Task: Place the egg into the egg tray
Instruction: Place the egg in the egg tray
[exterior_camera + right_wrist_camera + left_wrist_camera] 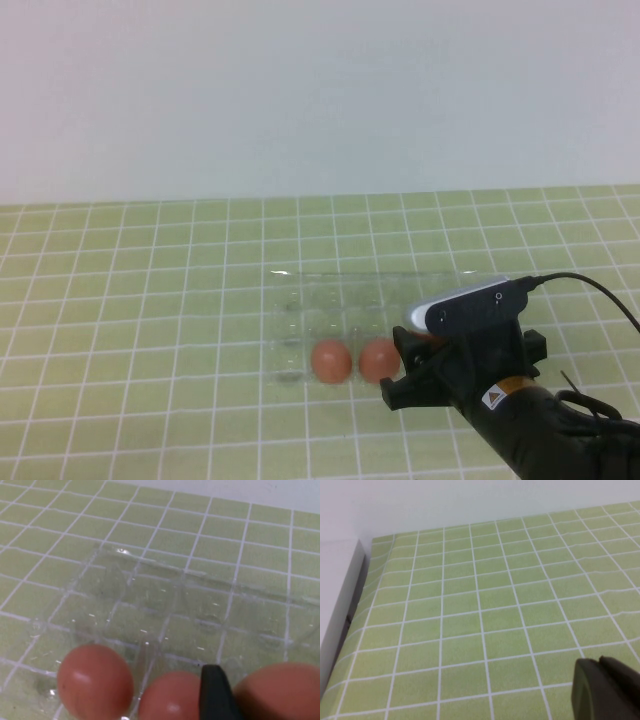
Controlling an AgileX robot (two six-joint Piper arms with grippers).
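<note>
Bright even lighting, faint shadows; glints on egg tray [165,605]; near eggs blurred.

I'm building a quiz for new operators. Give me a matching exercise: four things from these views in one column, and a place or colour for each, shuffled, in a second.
Things:
1. egg tray
2. leftmost egg
3. left gripper
4. right gripper

Place or colour:
A. at the tray's near right corner
B. clear plastic
C. over bare green mat, no tray in its wrist view
D. reddish-brown, in the tray's near row

Pairs: 1-B, 2-D, 3-C, 4-A
</note>
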